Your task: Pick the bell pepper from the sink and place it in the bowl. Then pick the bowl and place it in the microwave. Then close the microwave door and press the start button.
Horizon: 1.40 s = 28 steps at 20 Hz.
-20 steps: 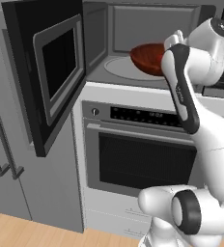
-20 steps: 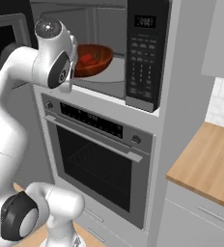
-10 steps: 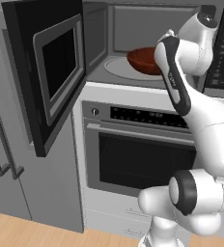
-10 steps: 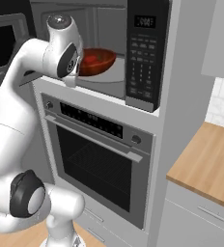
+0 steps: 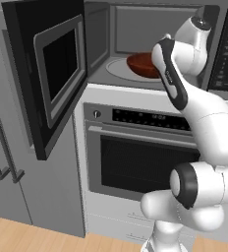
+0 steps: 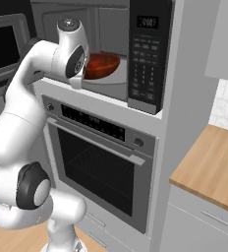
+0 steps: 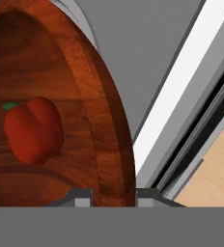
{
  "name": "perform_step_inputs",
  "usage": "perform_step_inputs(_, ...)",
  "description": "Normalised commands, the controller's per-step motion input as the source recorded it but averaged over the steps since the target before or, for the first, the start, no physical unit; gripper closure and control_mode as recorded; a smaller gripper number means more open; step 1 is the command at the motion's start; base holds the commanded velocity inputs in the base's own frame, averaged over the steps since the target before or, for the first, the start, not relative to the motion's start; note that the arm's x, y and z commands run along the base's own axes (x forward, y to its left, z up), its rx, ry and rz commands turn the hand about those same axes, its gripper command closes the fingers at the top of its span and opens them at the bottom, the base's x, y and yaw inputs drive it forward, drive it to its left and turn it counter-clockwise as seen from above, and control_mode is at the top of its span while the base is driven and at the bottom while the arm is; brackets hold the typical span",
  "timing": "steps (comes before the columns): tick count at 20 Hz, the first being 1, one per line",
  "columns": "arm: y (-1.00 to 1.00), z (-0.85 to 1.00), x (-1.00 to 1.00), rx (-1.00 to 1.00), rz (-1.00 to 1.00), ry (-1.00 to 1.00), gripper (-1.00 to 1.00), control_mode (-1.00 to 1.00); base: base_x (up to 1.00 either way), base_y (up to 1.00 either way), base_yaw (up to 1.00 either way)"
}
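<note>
The bowl (image 5: 142,65) sits on the round plate (image 5: 119,69) inside the microwave (image 6: 117,59), with the bell pepper (image 7: 33,130) lying in it. The tool (image 7: 113,195) straddles the bowl's rim, one fingertip on each side; whether it grips cannot be told. The microwave door (image 5: 48,74) stands swung open to the left.

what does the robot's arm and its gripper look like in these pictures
The arm is glossy white, built of rounded, tube-like segments with dark grey to black rings and round caps at the joints. No cables are visible. In the hand view, the gripper shows as two small dark grey, flat-topped finger tips.
</note>
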Motion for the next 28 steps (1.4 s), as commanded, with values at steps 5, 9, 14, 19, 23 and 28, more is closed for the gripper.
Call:
perform_step_inputs(5, -0.09, -0.19, 0.32, 0.0, 0.0, 0.02, 1.0, -1.0, 0.0, 0.0, 0.0)
perform_step_inputs(9, -0.09, -0.15, 0.37, 0.0, 0.0, 0.03, 1.0, -1.0, 0.0, 0.0, 0.0)
perform_step_inputs(14, -0.04, -0.07, 0.42, 0.0, 0.0, 0.04, 1.0, -1.0, 0.0, 0.0, 0.0)
perform_step_inputs(19, 0.0, -0.11, 0.42, 0.0, 0.0, 0.04, 1.0, -1.0, 0.0, 0.0, 0.0)
perform_step_inputs(23, 0.0, -0.21, 0.4, 0.0, 0.0, 0.03, 1.0, -1.0, 0.0, 0.0, 0.0)
perform_step_inputs(28, 0.0, -0.25, 0.43, 0.0, 0.0, 0.04, -1.0, -1.0, 0.0, 0.0, 0.0)
